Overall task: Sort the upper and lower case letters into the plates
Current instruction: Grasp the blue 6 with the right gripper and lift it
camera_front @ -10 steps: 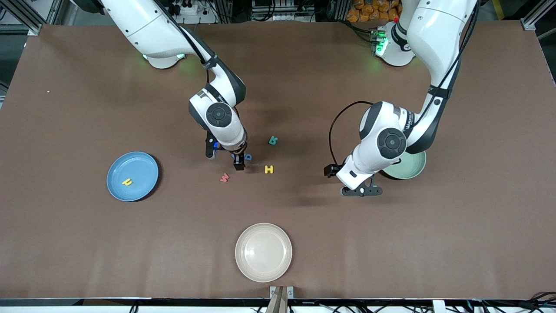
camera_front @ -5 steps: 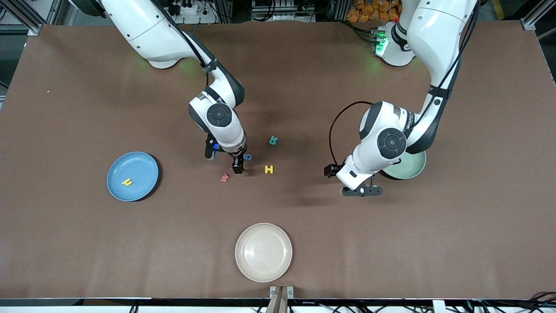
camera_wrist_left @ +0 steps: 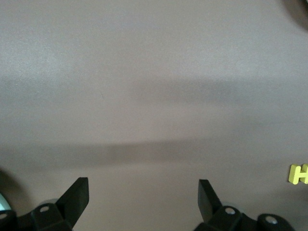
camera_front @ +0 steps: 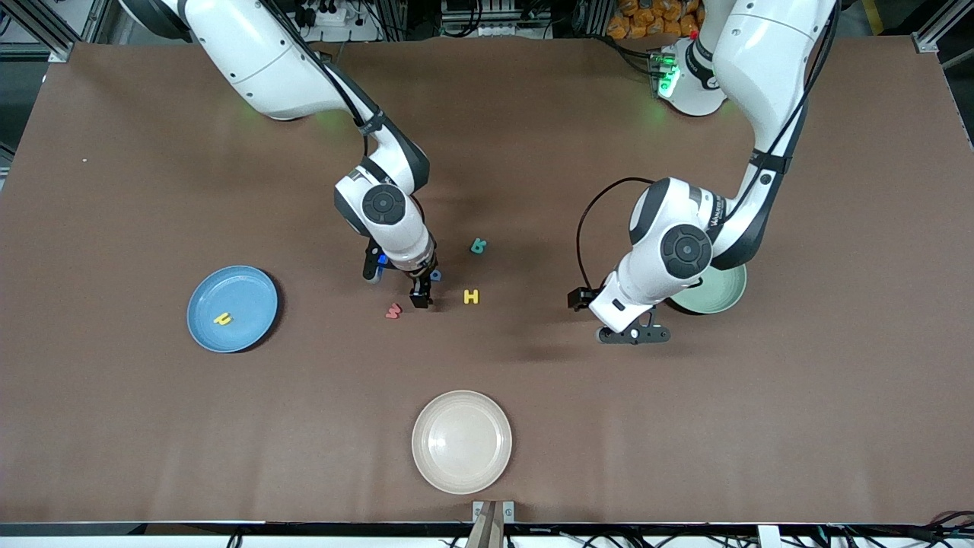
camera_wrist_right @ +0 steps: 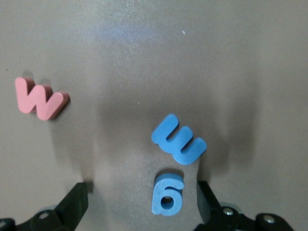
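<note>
The right gripper (camera_front: 420, 293) is low over the middle of the table (camera_front: 122, 426), jaws apart and empty. Its wrist view shows what the front view hides under the arm — a blue "E"-like letter (camera_wrist_right: 179, 139) and a blue "6"-shaped piece (camera_wrist_right: 167, 194), the "6" between the fingertips and the "E" just beyond it, with the red "w" (camera_wrist_right: 39, 98) off to one side. From the front, only a sliver of blue (camera_front: 435, 275) peeks out beside the wrist; the red "w" (camera_front: 393, 310) sits just beside the gripper, toward the right arm's end.

The yellow "H" (camera_front: 472, 297) lies near the gripper, toward the left arm's end, and the teal letter (camera_front: 478, 246) is farther from the camera than it. A yellow letter (camera_front: 222, 319) lies in the blue plate (camera_front: 255, 293).

The left gripper (camera_front: 633, 333) waits with jaws wide and empty, just beside the mint plate (camera_front: 727, 293). Its wrist view shows bare table plus the yellow "H" (camera_wrist_left: 298, 173) at the frame's edge.

A cream plate (camera_front: 461, 403) sits nearest the camera.
</note>
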{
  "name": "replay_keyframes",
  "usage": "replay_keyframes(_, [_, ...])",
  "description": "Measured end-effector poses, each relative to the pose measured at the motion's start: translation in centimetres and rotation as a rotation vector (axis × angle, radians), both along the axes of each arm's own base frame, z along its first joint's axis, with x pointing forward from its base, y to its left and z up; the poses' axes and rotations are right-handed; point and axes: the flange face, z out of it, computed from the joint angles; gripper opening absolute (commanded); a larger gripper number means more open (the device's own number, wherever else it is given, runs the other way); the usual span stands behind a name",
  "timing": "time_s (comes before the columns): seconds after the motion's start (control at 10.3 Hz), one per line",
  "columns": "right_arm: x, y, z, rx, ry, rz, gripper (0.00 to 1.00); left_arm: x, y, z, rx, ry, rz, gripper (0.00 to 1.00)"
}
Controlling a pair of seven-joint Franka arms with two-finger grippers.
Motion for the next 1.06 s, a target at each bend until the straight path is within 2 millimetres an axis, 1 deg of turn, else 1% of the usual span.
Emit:
replay_keyframes(0.1, [0.01, 0.01, 0.01, 0.0, 0.0, -0.002, 1.0, 0.0, 0.0, -0.02, 0.0, 0.0, 0.0, 1.0])
replay_keyframes(0.19, [0.02, 0.02, 0.03, 0.001, -0.001, -0.003, 0.54, 0.0, 0.0, -0.02, 0.0, 0.0, 0.0, 1.0])
replay_keyframes(0.29, [0.02, 0.04, 0.04, -0.002, -0.003, 0.002, 0.01, 0.0, 0.0, -0.02, 0.0, 0.0, 0.0, 1.0])
replay_keyframes(0.58, [-0.01, 0.43, 0.37, -0.021, -0.032, 0.046, 0.0, -0.03, -0.01, -0.12, 0.001, 0.002, 0.0, 1.0])
replay_keyframes(0.87, [0.25, 0.57, 0.93, -0.025, -0.048, 0.059, 0.0, -0.08, -0.09, -0.18, 0.001, 0.004, -0.002, 1.0])
replay_keyframes(1.06, [0.28, 0.53, 0.96, -0.039, -0.056, 0.078, 0.0, -0.08, -0.08, -0.2, 0.002, 0.004, -0.002, 1.0])
